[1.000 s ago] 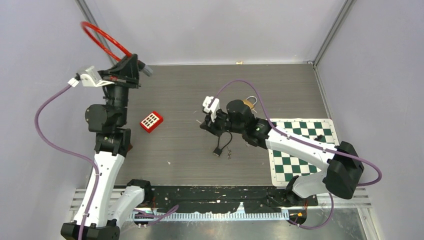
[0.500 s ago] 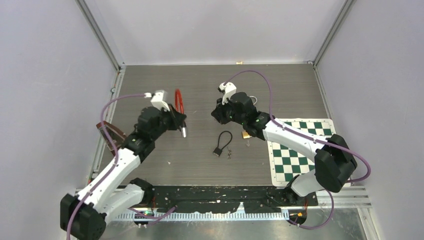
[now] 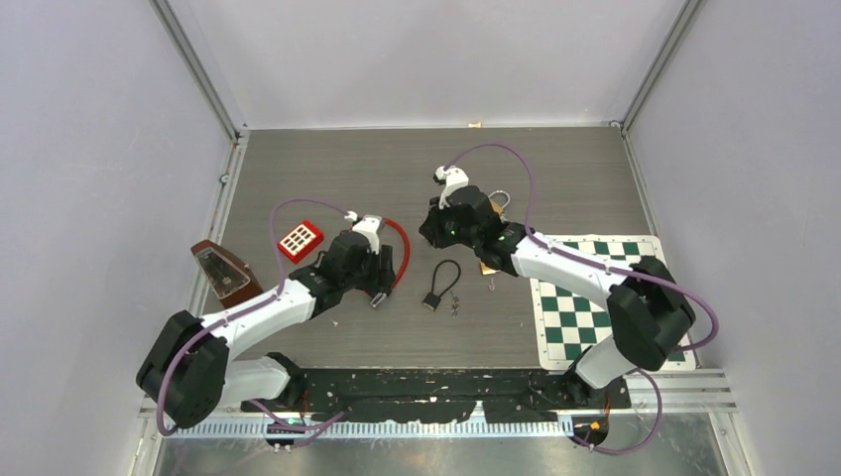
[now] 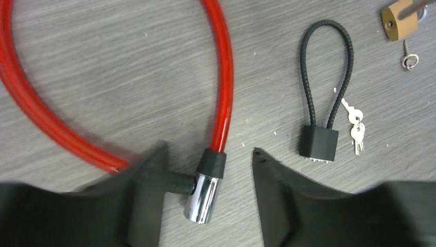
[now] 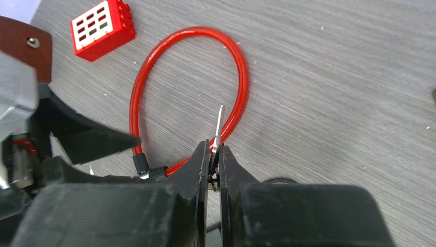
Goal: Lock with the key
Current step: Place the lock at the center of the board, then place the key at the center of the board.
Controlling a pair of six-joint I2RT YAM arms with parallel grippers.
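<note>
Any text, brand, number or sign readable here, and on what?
None can be read in any view.
Brass padlock: no marking can be made out.
Black cable lock: body plain.
Red brick: only a grid of squares.
Key in the right gripper: seen edge-on, any stamp hidden.

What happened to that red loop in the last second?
The left gripper swung down from high at the back left and laid the red cable lock on the table; its fingers now stand apart around the chrome end. The right gripper, shut on the key, drew back a little. The black cable lock, red brick and chessboard mat stayed put.
</note>
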